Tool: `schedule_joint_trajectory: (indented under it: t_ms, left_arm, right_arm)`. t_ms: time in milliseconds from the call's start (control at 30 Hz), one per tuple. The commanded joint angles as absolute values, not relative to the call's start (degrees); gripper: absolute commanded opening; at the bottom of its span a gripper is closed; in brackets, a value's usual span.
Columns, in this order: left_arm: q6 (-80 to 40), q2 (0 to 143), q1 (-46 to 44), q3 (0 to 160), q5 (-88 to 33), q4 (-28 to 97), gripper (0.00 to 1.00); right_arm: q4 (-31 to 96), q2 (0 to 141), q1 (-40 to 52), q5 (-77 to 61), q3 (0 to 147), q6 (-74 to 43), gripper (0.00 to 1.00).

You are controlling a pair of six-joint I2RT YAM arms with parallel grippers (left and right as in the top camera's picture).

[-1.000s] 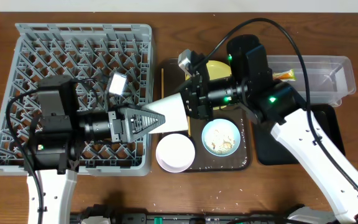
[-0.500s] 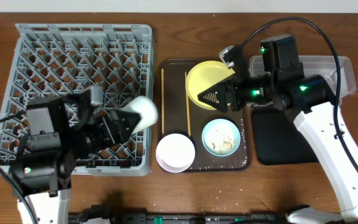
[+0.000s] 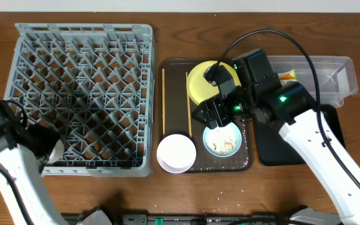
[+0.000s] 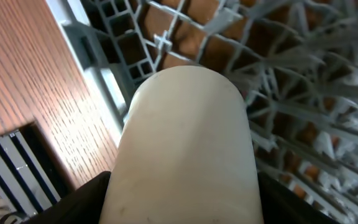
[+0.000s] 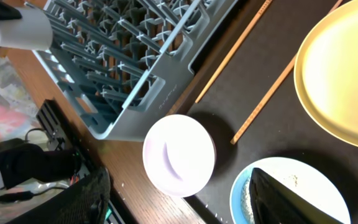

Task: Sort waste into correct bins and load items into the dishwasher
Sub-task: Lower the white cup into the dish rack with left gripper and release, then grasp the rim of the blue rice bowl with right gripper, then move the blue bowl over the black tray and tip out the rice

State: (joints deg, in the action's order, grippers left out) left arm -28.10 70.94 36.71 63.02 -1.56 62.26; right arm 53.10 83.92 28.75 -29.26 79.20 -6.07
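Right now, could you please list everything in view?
dish rack: one, grey, left
serving tray: one, brown, centre
plate: one, yellow, tray's far end
blue bowl: one, pale, tray's near right, crumbs inside
white bowl: one, white-pink, tray's near-left corner
chopsticks: two, wooden, tray's left
tub: one, clear, far right
wrapper: one, yellowish, inside tub
black tray: one, black, right side
cup: one, white, rack's near-left corner
left gripper: one, black, shut on cup
right gripper: one, black, open, above serving tray
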Motion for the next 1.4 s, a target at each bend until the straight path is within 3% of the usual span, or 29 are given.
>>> schedule_joint_trajectory:
  t_ms: [0,33,67,233,333,400,533,700,733,867,1133,1367]
  left_arm:
    - [-28.62,77.54,37.06,64.2,-1.41,59.86,0.61]
    - [-28.56,78.37,37.06,64.2,-2.31,59.44,0.64]
    - [-28.03,79.64,37.06,64.2,-4.08,59.16,0.79]
    - [-22.57,78.17,37.06,65.67,-13.1,59.55,0.89]
    - [-18.92,74.41,36.25,67.9,-20.16,62.85,0.9]
    - [-13.41,69.95,32.86,69.14,-26.09,65.19,0.9]
    - [-5.48,62.22,21.04,69.23,-29.56,66.39,0.9]
    - [-4.49,58.37,9.65,69.23,-28.91,66.37,0.91]
    - [-4.49,58.24,7.84,69.23,-28.91,66.35,0.91]
    - [-4.49,59.0,5.37,68.99,-28.93,66.46,0.91]
    - [-4.47,59.7,5.39,68.69,-28.91,66.78,0.91]
    - [-4.27,59.9,5.39,68.69,-27.49,66.76,0.91]
  right_arm:
    - [53.34,82.87,29.32,-28.51,79.48,-6.2,0.7]
    - [53.39,82.87,29.32,-28.53,79.48,-6.2,0.7]
    - [53.52,82.87,29.34,-28.53,79.48,-6.28,0.7]
    - [54.28,83.88,31.42,-21.56,79.29,-11.66,0.68]
    - [58.13,86.06,34.41,-3.84,78.06,-29.69,0.62]
    - [58.48,88.88,35.92,-0.05,75.44,-36.38,0.61]
    - [54.46,95.66,37.12,-1.04,72.16,-39.18,0.57]
    - [50.48,103.11,39.05,-3.29,72.07,-39.53,0.53]
    - [49.25,105.38,39.7,-3.29,72.07,-40.51,0.47]
    - [48.27,110.96,40.56,-3.29,72.07,-44.34,0.02]
    - [51.64,104.86,37.67,-4.47,72.2,-42.52,0.01]
    - [54.72,87.29,25.43,-21.47,72.14,-22.74,0.01]
